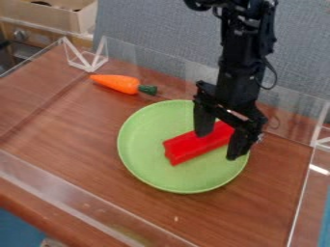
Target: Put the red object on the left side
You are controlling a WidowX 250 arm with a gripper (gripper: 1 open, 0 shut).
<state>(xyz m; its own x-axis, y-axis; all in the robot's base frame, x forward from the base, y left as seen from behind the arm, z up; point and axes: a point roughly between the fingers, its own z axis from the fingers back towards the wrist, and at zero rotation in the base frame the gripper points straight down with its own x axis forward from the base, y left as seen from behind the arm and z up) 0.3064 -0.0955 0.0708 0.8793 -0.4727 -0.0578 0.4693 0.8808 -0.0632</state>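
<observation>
The red object [191,145], a ridged red block, lies on the green plate [149,145] right of the plate's centre. My gripper [223,132] points straight down over the block's right end, open, with one finger [206,120] behind the block and the other [240,142] in front of it. The fingertips sit low, at about the block's height. I cannot tell whether they touch it.
An orange carrot toy [116,84] with a green tip lies on the wooden table at the back left. Clear plastic walls [290,106] ring the work area. Cardboard boxes [52,17] stand beyond the back left wall.
</observation>
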